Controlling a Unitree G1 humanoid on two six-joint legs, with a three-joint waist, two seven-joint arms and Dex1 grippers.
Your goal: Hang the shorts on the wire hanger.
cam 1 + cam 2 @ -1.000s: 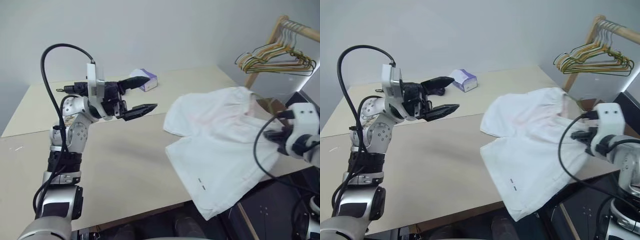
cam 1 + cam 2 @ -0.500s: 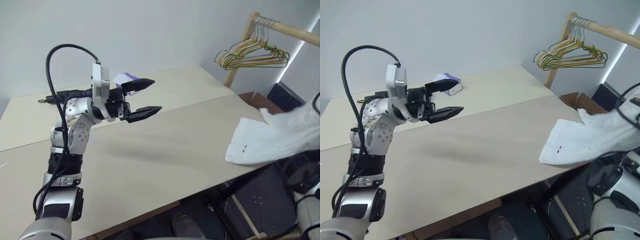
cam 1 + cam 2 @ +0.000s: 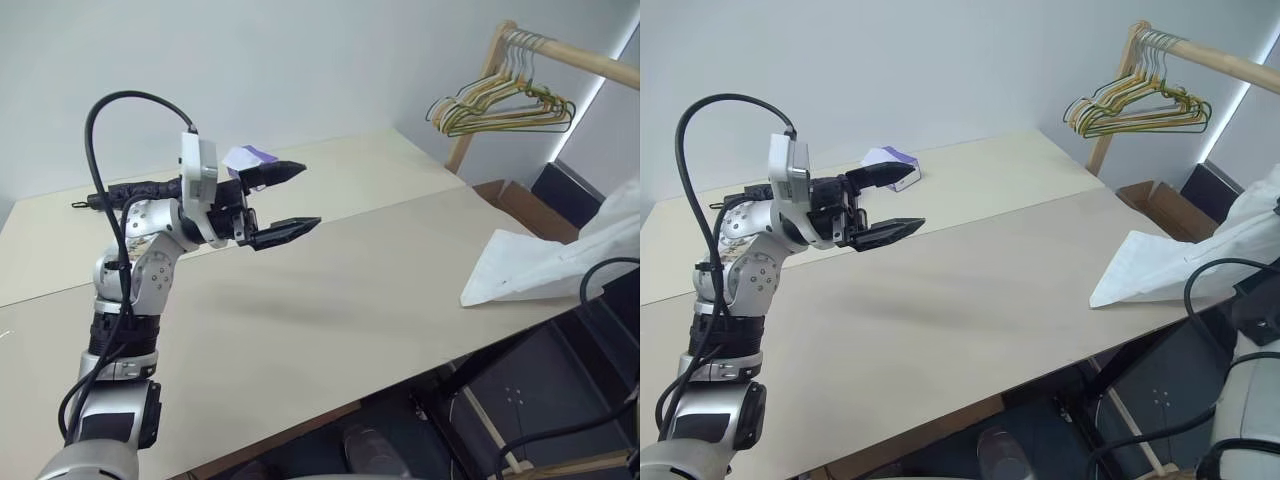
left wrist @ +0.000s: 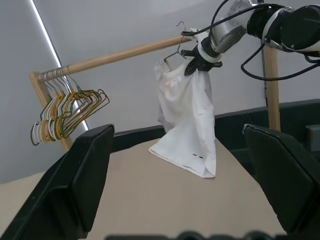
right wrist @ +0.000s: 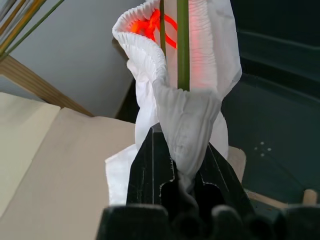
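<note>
The white shorts [image 4: 187, 115] hang by their gathered waistband from my right gripper [image 4: 200, 57], which is shut on a fold of the cloth [image 5: 186, 125] up beside the wooden rail. Two thin olive wires of the wire hanger [image 5: 183, 45] run through the waist opening, and its hook [image 4: 179, 26] shows at the rail. The lower end of the shorts [image 3: 530, 268] still lies on the table's right edge. My left gripper [image 3: 308, 195] stands open and empty, held above the left part of the table and well away from the shorts.
A wooden rail [image 3: 575, 60] at the back right carries a bunch of yellow, green and orange hangers [image 3: 500, 105]. A small white-purple tissue box [image 3: 243, 157] sits at the far side of the beige table [image 3: 350, 290]. Dark gear stands below the table's right edge.
My right gripper has lifted the shorts off the table, up and to the right toward the rail, so only their lower end still rests on the edge. The view swung right. The left arm kept still.
</note>
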